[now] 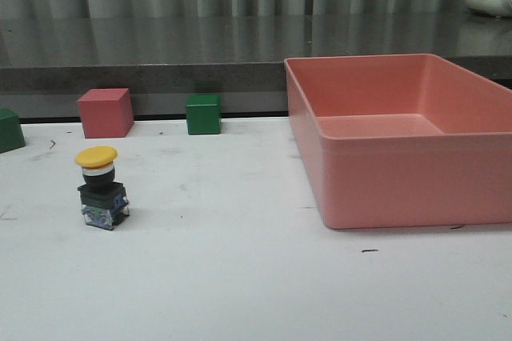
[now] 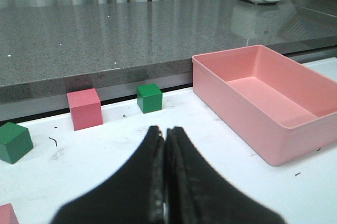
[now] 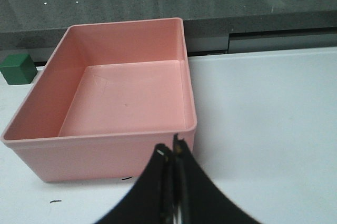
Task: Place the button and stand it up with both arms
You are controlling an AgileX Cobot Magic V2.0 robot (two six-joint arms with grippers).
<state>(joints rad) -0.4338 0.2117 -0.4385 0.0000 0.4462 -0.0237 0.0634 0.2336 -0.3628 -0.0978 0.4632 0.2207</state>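
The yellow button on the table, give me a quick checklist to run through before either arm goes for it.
1. Button standing upright, cap on top: ok.
2. Space around the button free of the pink cube, green cube and pink bin: ok, all stand apart from it.
3. Left gripper open for a grasp: not ok, fingers shut together.
4. Right gripper open: not ok, also shut.
5. Either gripper holding anything: ok, nothing shows between the fingers.
6. Button visible to a wrist camera: not ok, it appears only in the front view.
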